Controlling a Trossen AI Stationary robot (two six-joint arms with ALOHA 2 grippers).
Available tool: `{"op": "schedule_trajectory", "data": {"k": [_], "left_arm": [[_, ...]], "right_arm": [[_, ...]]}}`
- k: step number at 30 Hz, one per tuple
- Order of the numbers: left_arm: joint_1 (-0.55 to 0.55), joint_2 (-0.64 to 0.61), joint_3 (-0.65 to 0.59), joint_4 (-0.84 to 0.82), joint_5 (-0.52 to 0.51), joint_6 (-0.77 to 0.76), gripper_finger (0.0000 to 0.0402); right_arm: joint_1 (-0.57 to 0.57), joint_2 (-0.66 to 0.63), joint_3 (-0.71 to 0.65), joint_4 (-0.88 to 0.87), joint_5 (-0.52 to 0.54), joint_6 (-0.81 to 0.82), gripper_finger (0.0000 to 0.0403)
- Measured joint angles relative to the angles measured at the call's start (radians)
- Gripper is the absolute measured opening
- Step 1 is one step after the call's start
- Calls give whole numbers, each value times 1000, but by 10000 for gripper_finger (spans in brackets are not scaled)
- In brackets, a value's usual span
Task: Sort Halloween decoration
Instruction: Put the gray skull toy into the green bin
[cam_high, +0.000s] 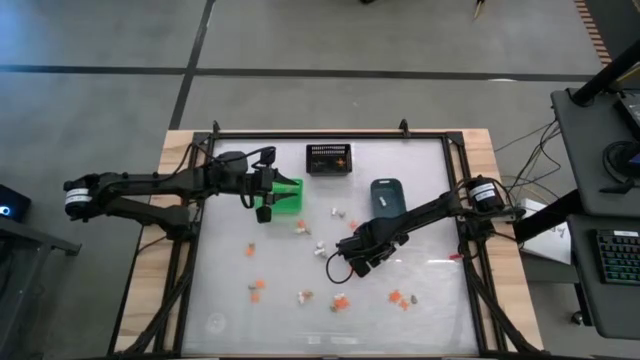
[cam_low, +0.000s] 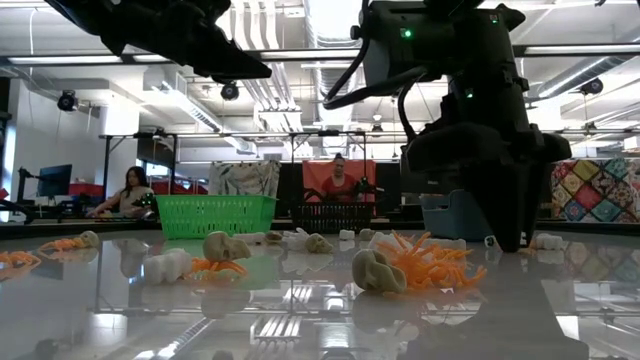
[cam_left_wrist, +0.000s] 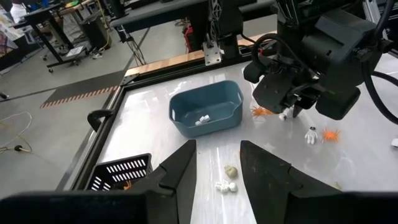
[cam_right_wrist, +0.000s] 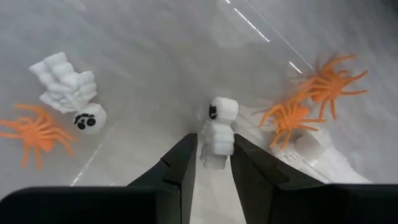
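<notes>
The Halloween decoration lies scattered over the white table: orange spiders (cam_right_wrist: 311, 93) (cam_right_wrist: 36, 134), a white skeleton on its back (cam_right_wrist: 67, 93), and more trinkets (cam_high: 340, 300) toward the near edge. My right gripper (cam_right_wrist: 214, 155) (cam_high: 355, 256) points down at mid-table, part open around a small white skeleton figure (cam_right_wrist: 219, 127). My left gripper (cam_left_wrist: 217, 162) (cam_high: 268, 190) hovers open over the green bin (cam_high: 287, 198) with nothing between its fingers. My right gripper has not yet pinched the white skeleton figure's lower body (cam_right_wrist: 214, 152) between its two fingers, which come from above and point down. The figure's head (cam_right_wrist: 222, 111) sticks out beyond the fingertips. Whether the figure is clear of the table I cannot tell.
A black mesh bin (cam_high: 328, 158) stands at the far edge, and a blue-grey bin (cam_left_wrist: 208, 109) with white trinkets inside stands right of it. Orange spiders lie close on both sides of the skeleton figure. A metal frame (cam_high: 330, 135) edges the table.
</notes>
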Motion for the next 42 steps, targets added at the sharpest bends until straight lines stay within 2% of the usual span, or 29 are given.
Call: {"op": "schedule_trajectory", "data": {"k": [10, 12, 15, 22, 27, 35, 42], "left_arm": [[0, 0, 0, 0, 0, 0, 107], [0, 0, 0, 0, 0, 0, 107], [0, 0, 0, 0, 0, 0, 107], [0, 0, 0, 0, 0, 0, 107], [0, 0, 0, 12, 0, -6, 107], [0, 0, 0, 34, 1, -32, 107], [0, 0, 0, 42, 1, -73, 107]], "right_arm": [[0, 0, -1, 12, -2, -15, 87], [-1, 0, -1, 15, -2, -17, 73], [-3, 0, -1, 19, -1, -29, 26], [-4, -5, -1, 15, -3, -37, 17], [-17, -57, 12, 4, -2, -84, 15], [-71, -183, 80, 15, 144, -196, 14], [-197, -228, 85, -50, 232, -329, 13]]}}
